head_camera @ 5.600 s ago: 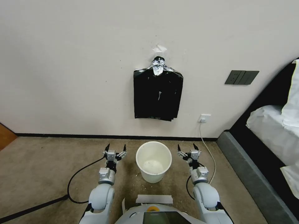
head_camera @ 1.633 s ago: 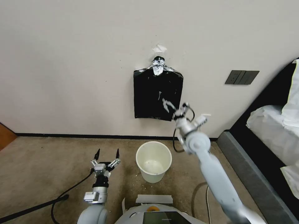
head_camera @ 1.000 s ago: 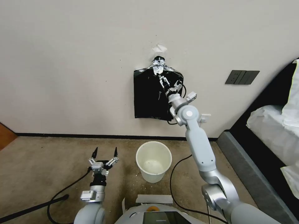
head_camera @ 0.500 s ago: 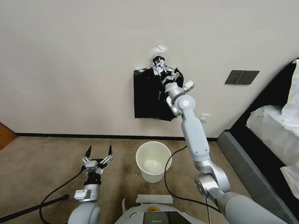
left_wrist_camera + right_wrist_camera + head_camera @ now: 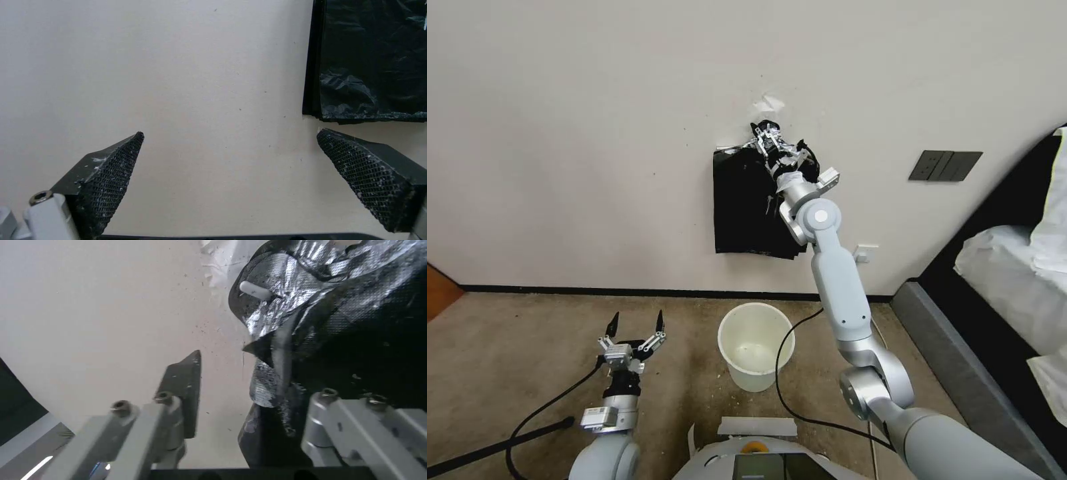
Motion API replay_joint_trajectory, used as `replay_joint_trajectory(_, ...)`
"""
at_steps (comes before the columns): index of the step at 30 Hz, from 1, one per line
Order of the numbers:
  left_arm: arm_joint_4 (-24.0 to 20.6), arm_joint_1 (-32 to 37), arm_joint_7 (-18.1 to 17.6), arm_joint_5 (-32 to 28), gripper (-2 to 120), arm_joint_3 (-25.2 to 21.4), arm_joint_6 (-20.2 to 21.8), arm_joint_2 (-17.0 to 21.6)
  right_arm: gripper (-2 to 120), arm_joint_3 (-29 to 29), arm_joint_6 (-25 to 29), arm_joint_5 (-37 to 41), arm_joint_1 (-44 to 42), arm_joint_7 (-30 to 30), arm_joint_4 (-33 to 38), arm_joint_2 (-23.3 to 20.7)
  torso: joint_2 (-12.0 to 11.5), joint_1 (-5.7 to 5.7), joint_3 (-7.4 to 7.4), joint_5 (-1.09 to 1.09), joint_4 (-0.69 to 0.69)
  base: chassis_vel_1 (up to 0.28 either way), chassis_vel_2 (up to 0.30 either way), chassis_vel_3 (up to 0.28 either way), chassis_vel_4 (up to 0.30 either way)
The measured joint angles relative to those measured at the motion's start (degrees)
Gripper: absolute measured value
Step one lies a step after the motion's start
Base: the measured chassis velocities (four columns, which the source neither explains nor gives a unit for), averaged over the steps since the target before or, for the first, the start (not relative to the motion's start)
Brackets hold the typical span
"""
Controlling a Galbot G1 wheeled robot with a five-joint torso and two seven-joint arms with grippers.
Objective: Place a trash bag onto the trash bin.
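A robot faces a pale wall (image 5: 594, 133) in a carpeted room. A flat black bundle of bags (image 5: 747, 200) with a silver foil-taped top (image 5: 285, 276) hangs on the wall, directly above a small round cream-white trash bin (image 5: 756, 347) that stands upright on the carpet (image 5: 507, 347) near the wall's base. The right arm is stretched up and forward, and the right gripper (image 5: 775, 151) is at the top right of the bundle, by the foil. In the right wrist view its jaws are spread apart: one dark finger (image 5: 186, 386) lies over bare wall beside the bundle, while the other side is against the crinkled black film and foil, and no film is seen pinched between them. The bundle's upper right corner looks rumpled around the gripper. The left gripper (image 5: 635, 328) is low, to the left of the bin and well apart from it, pointing toward the wall with its jaws wide open, holding nothing. A black cable (image 5: 787, 380) trails on the floor beside the bin.
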Motion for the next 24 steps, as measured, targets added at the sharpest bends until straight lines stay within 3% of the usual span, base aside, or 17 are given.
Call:
replay_joint_trajectory(6,0.35,-0.19,-0.11,-0.13,100,0.27,0.0,-0.36,6,0.29,0.08,0.21,0.12,0.06,-0.87,-0.31,0.0,0.0,0.0,0.0,0.0,0.0,0.0,0.0,0.0)
replay_joint_trajectory(9,0.36,-0.24,-0.13,-0.13,100,0.32,0.0,-0.38,0,0.27,0.12,0.16,0.12,0.05,-1.0,-0.39,0.0,0.0,0.0,0.0,0.0,0.0,0.0,0.0,0.0)
replay_joint_trajectory(18,0.56,-0.35,-0.23,-0.13,100,0.59,0.01,-0.38,0,-1.93,0.51,-3.72,-2.06,-0.88,0.24,-1.6,0.0,0.0,0.0,0.0,0.01,0.0,0.0,0.0,0.0)
replay_joint_trajectory(24,0.88,-0.41,-0.28,-0.07,100,1.3,-0.15,-0.51,0,-5.09,1.19,-7.9,-8.24,-1.84,5.13,-4.52,0.0,0.0,-0.01,0.0,0.0,0.0,0.0,0.0,0.0)
